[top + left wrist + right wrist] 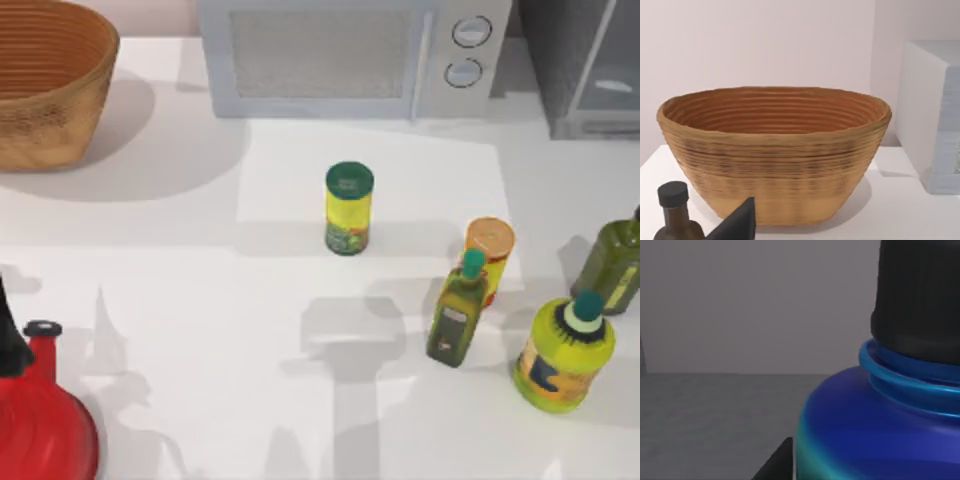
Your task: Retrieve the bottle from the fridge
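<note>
Blue bottle (875, 430): blue body with a teal tinge low down, black ribbed cap; very close in the right wrist view, standing on a grey floor before a grey wall.
Right end effector: a dark fingertip (775, 465) just beside the bottle's upper body; opening cannot be told.
Fridge (585, 65): dark grey, upper right of the top view, pale door panel.
Left end effector: a dark fingertip (737, 222) low in the left wrist view, before the wicker basket (775, 150); opening cannot be told.
Counter (200, 300): white; yellow-green can (348, 208) mid-frame.
</note>
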`<state>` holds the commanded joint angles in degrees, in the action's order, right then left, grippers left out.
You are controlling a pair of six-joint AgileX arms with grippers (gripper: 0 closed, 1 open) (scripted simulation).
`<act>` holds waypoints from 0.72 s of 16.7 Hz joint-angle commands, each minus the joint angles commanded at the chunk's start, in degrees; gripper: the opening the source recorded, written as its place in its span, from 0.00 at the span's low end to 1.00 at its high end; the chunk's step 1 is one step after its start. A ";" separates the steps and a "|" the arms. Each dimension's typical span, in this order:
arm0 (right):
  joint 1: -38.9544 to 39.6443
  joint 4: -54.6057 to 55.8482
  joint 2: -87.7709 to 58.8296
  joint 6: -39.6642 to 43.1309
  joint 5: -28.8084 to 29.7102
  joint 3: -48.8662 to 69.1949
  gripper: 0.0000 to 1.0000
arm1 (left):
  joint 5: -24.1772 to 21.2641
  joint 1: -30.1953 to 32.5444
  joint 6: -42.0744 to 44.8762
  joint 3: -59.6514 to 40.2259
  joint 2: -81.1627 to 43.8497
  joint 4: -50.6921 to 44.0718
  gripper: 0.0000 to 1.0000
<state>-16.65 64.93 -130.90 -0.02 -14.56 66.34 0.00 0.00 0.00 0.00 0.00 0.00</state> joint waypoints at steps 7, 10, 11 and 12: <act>-0.12 -5.18 4.64 -0.17 -0.04 0.47 0.00 | 0.00 0.00 0.00 0.00 0.00 0.00 1.00; -0.17 -8.74 7.59 -0.21 -0.04 0.96 0.00 | 0.00 0.00 0.00 0.00 0.00 0.00 1.00; -0.16 -9.15 8.04 -0.17 -0.10 1.19 0.00 | 0.00 0.00 0.00 0.00 0.00 0.00 1.00; -0.16 -9.16 8.06 -0.16 -0.11 1.21 0.00 | 0.00 0.00 0.00 0.00 0.00 0.00 1.00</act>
<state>-16.82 55.77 -122.84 -0.18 -14.67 67.55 0.00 0.00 0.00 0.00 0.00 0.00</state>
